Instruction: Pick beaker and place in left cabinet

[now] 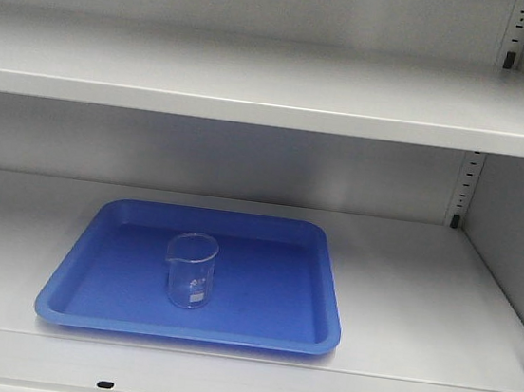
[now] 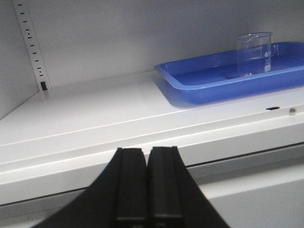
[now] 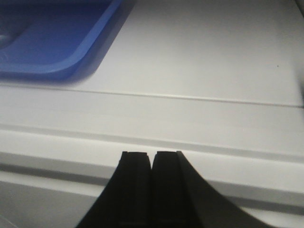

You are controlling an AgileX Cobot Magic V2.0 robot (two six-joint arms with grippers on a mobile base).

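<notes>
A small clear glass beaker with a spout stands upright in the middle of a blue tray on the lower shelf of the light grey cabinet. In the left wrist view the beaker shows far off at the upper right, inside the tray. My left gripper is shut and empty, low in front of the shelf's front edge, well left of the tray. My right gripper is also shut and empty, before the shelf edge, right of the tray's corner.
An upper shelf spans the cabinet above the tray. Slotted uprights run up the back right corner, and another upright stands at the back left. The cabinet's right wall bounds the shelf.
</notes>
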